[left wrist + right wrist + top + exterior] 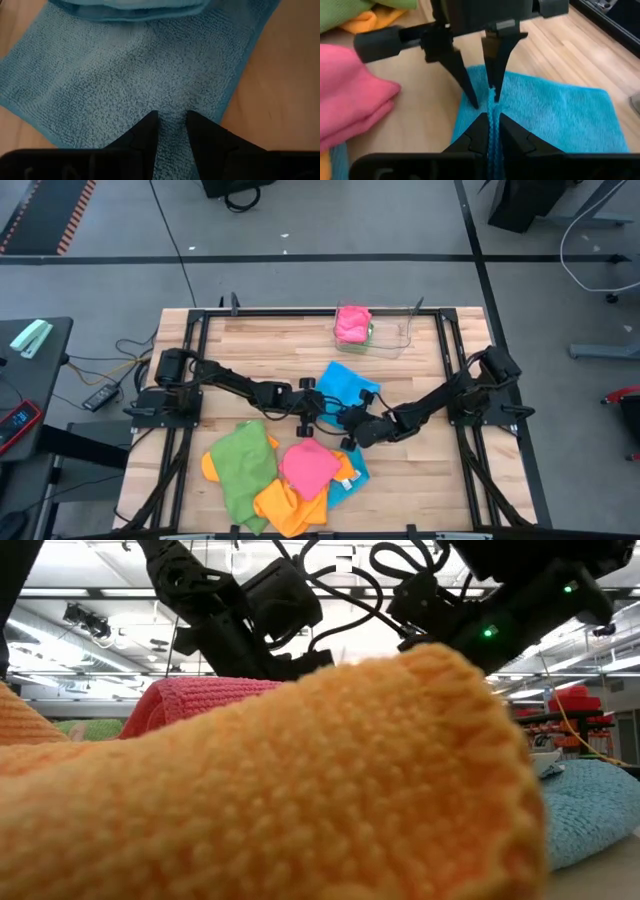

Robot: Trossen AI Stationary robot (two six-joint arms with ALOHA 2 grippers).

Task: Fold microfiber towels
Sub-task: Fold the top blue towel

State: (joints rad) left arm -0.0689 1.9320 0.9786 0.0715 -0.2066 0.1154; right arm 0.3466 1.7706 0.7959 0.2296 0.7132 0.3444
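A sky-blue towel [345, 383] lies spread on the wooden table [430, 480] at mid-table, its far part folded over [130, 7]. Both grippers meet at its near corner. My right gripper [492, 127] is shut on a raised ridge of it. My left gripper [484, 96] stands just beyond, slightly open, with its tips down on the same cloth. Near the front edge, green [243, 465], pink [308, 465], orange [285, 505] and blue [352, 475] towels lie heaped. My left gripper sets both fingertips [150, 122] on the blue towel near its near corner [470, 107], slanting down from the table's left. A narrow strip of cloth [172, 112] shows between them; whether they pinch it I cannot tell. The towel lies flat there. My right gripper pinches a thin upright ridge of the blue towel [493, 107] between its two fingers, at the near edge. It comes slanting down from the table's right. The ridge stands up off the table and runs toward the left gripper; the rest of the towel lies on the wood.
A clear plastic tray [395, 340] at the far edge holds a folded pink towel [352, 323]. In the low view the orange towel [300, 770] fills the foreground. A black frame [300, 312] borders the tabletop. Bare wood shows at the near right.
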